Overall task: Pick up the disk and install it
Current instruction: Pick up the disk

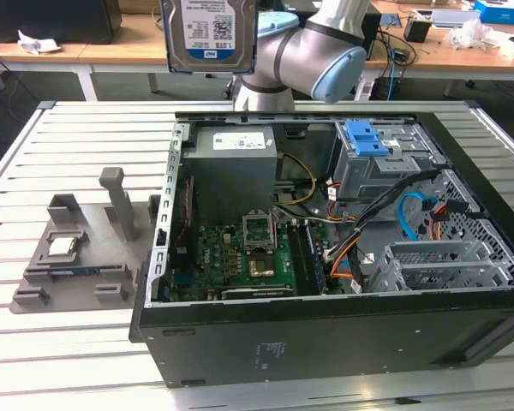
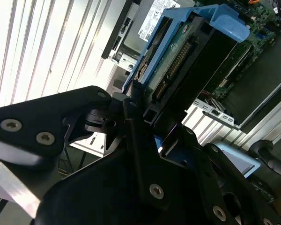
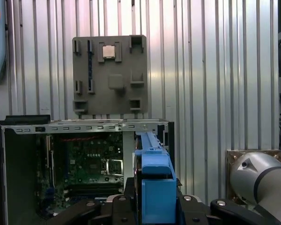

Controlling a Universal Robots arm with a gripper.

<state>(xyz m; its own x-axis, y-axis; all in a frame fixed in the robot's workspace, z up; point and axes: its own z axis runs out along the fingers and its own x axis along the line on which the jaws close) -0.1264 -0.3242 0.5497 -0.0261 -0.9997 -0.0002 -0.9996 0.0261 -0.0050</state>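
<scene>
Nearest us stands the open computer case (image 1: 325, 342) on the slatted table (image 1: 60, 368), motherboard (image 1: 240, 257) exposed, with the drive cage (image 1: 385, 167) farther in toward the exterior view's right. On the exterior view's left lies a grey fixture (image 1: 77, 257). Farthest off, the disk (image 1: 212, 34) hangs high above the case's far edge. In the second wrist view we see the gripper (image 2: 152, 117) with its jaws pinching it.
</scene>
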